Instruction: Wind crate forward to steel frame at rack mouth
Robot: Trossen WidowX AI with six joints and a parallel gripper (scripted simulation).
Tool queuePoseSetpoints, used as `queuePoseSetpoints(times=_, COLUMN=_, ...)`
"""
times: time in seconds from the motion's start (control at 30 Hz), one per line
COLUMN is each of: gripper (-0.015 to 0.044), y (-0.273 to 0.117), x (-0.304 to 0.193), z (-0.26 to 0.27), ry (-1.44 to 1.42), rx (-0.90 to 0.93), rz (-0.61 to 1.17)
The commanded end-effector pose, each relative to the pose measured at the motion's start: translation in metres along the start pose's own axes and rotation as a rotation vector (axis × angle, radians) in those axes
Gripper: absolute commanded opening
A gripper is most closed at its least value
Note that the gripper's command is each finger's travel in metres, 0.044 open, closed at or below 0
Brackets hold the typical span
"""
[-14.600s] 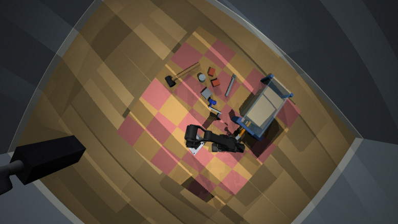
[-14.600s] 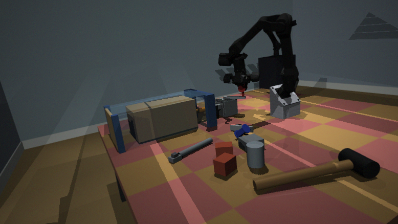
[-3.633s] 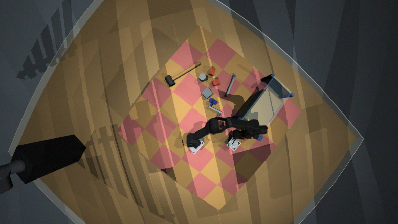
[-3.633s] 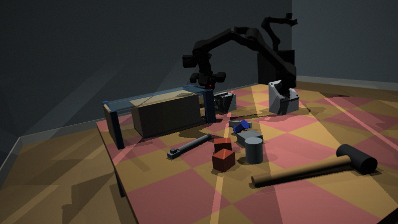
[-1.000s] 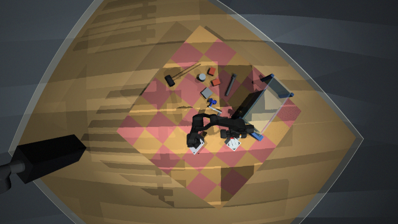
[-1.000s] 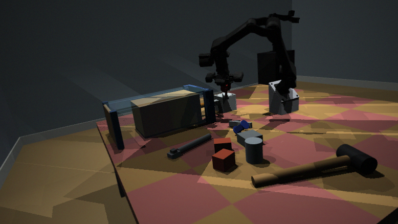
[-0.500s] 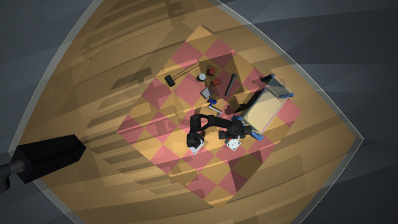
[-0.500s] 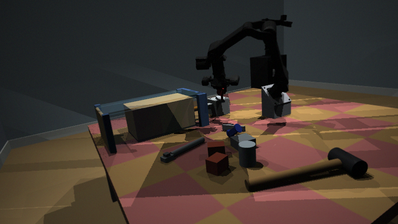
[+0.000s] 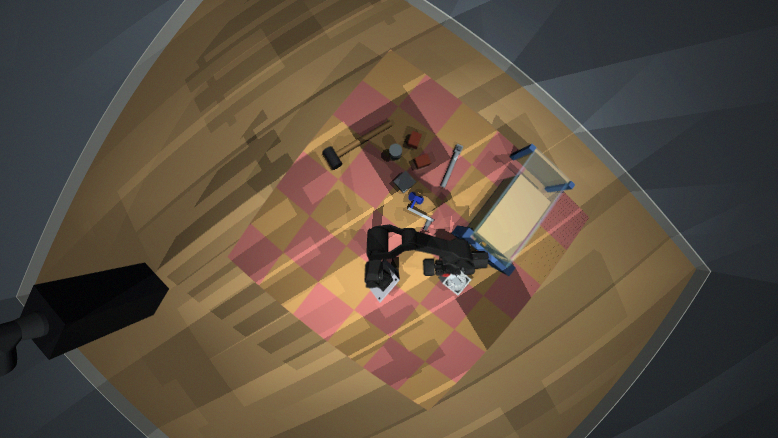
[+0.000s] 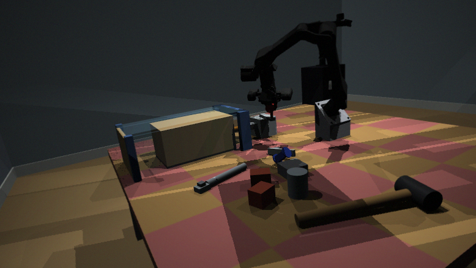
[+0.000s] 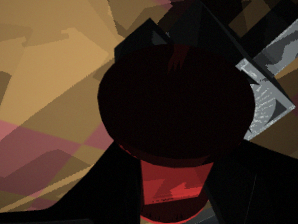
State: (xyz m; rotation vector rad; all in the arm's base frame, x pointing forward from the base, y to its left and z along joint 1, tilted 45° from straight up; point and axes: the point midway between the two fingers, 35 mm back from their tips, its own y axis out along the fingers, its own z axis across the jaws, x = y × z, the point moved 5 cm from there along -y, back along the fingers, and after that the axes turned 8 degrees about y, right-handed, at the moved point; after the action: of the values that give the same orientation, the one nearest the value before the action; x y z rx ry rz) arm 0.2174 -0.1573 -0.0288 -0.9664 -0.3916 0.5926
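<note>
The tan crate (image 9: 511, 217) (image 10: 196, 142) sits flat inside the clear-panelled cubby. Its front is close behind the blue frame (image 9: 503, 264) (image 10: 247, 131) at the mouth; I cannot tell whether they touch. The pale winch (image 9: 453, 284) (image 10: 264, 129) (image 11: 270, 107) stands outside the mouth, with a bit of orange strap (image 10: 237, 128) showing between. My gripper (image 9: 446, 274) (image 10: 271, 106) (image 11: 160, 132) is over the winch, shut on the red knob (image 11: 172, 187) of a dark crank. The knob's wide dark top hides much of the wrist view. The key's seating in the hole is hidden.
A silver crank with a blue knob (image 9: 415, 199) (image 10: 282, 155) lies near the frame beside a dark grey block (image 9: 404, 181). A grey bar tool (image 9: 450, 167) (image 10: 221, 178), two red blocks, a grey cylinder (image 9: 395, 151) (image 10: 297, 183) and a mallet (image 9: 332, 157) (image 10: 419, 193) are farther off.
</note>
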Motion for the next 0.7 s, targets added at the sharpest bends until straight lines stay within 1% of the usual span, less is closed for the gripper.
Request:
queuePoseSetpoints(times=0.0, gripper=0.0, y=0.005, x=-0.01, z=0.007, ry=0.007, rx=0.024, rz=0.021)
queuePoseSetpoints(times=0.67, gripper=0.0, y=0.013, x=-0.031, z=0.017, ry=0.008, rx=0.024, rz=0.023)
